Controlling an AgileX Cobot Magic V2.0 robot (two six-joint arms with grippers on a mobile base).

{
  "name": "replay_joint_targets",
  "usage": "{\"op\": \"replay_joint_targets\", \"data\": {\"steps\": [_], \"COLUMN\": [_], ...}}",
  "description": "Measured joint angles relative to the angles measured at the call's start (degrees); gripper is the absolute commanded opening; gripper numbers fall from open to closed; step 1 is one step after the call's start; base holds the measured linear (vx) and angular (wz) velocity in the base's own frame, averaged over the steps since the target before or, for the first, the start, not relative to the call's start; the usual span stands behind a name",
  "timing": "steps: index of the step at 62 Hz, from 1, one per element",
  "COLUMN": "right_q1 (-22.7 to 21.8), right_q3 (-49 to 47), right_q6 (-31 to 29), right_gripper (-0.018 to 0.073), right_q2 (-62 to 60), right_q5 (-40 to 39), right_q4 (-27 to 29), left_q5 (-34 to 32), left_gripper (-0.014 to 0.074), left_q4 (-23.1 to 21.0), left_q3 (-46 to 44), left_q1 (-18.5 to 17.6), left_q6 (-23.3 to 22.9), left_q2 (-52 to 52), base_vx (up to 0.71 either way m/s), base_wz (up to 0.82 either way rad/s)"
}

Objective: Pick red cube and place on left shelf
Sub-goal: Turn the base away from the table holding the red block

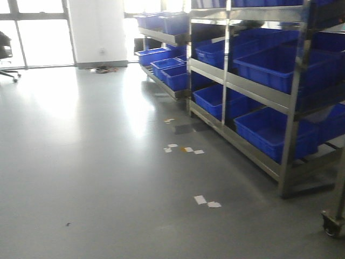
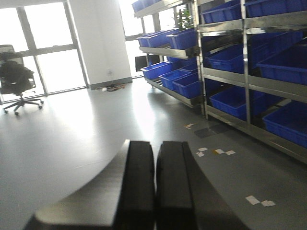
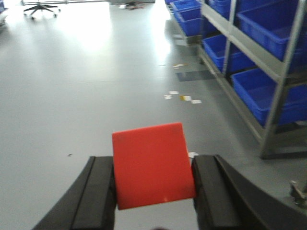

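While right jaws clamp it, one red cube [image 3: 152, 165] sits — tilted.

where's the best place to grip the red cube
Grip the cube by its two flat, parallel side faces, from behind, as the right tool does now. Flat faces give the fingers full contact. It sits slightly tilted, so a centred hold seems steadier.

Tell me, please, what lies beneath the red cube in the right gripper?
Below the red cube, clamped in the right gripper, only grey floor shows, with a white tape scrap peeking out at its right edge. The patch directly under it is covered.
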Motion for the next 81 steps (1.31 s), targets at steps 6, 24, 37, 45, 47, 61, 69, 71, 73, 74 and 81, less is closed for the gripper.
{"op": "replay_joint_targets", "data": {"steps": [6, 24, 37, 45, 47, 61, 69, 71, 73, 74, 81], "right_q1": [0.00, 0.00, 0.00, 0.00, 0.00, 0.00, 0.00, 0.00, 0.00, 0.00, 0.00], "right_q3": [0.00, 0.00, 0.00, 0.00, 0.00, 0.00, 0.00, 0.00, 0.00, 0.00, 0.00], "right_q6": [0.00, 0.00, 0.00, 0.00, 0.00, 0.00, 0.00, 0.00, 0.00, 0.00, 0.00], "right_gripper": [0.0058, 0.0058, 0.0058, 0.0058, 0.0058, 0.0058, 0.0058, 0.0058, 0.0058, 0.0058, 0.0058], "right_q2": [0.00, 0.00, 0.00, 0.00, 0.00, 0.00, 0.00, 0.00, 0.00, 0.00, 0.00], "right_q5": [0.00, 0.00, -0.09, -0.09, -0.09, -0.09, -0.09, -0.09, -0.09, -0.09, -0.09], "right_q4": [0.00, 0.00, 0.00, 0.00, 0.00, 0.00, 0.00, 0.00, 0.00, 0.00, 0.00], "left_q5": [0.00, 0.00, 0.00, 0.00, 0.00, 0.00, 0.00, 0.00, 0.00, 0.00, 0.00], "left_gripper": [0.0106, 0.0106, 0.0106, 0.0106, 0.0106, 0.0106, 0.0106, 0.0106, 0.0106, 0.0106, 0.0106], "left_q4": [0.00, 0.00, 0.00, 0.00, 0.00, 0.00, 0.00, 0.00, 0.00, 0.00, 0.00], "left_q3": [0.00, 0.00, 0.00, 0.00, 0.00, 0.00, 0.00, 0.00, 0.00, 0.00, 0.00], "left_q1": [0.00, 0.00, 0.00, 0.00, 0.00, 0.00, 0.00, 0.00, 0.00, 0.00, 0.00], "left_q6": [0.00, 0.00, 0.00, 0.00, 0.00, 0.00, 0.00, 0.00, 0.00, 0.00, 0.00], "left_q2": [0.00, 0.00, 0.00, 0.00, 0.00, 0.00, 0.00, 0.00, 0.00, 0.00, 0.00], "base_vx": [-0.20, -0.19, -0.19, -0.16, -0.11, -0.10, 0.01, 0.03, 0.05, 0.01, 0.07], "base_wz": [0.54, 0.49, 0.37, 0.25, 0.30, 0.22, 0.23, 0.20, 0.31, 0.07, 0.14]}}
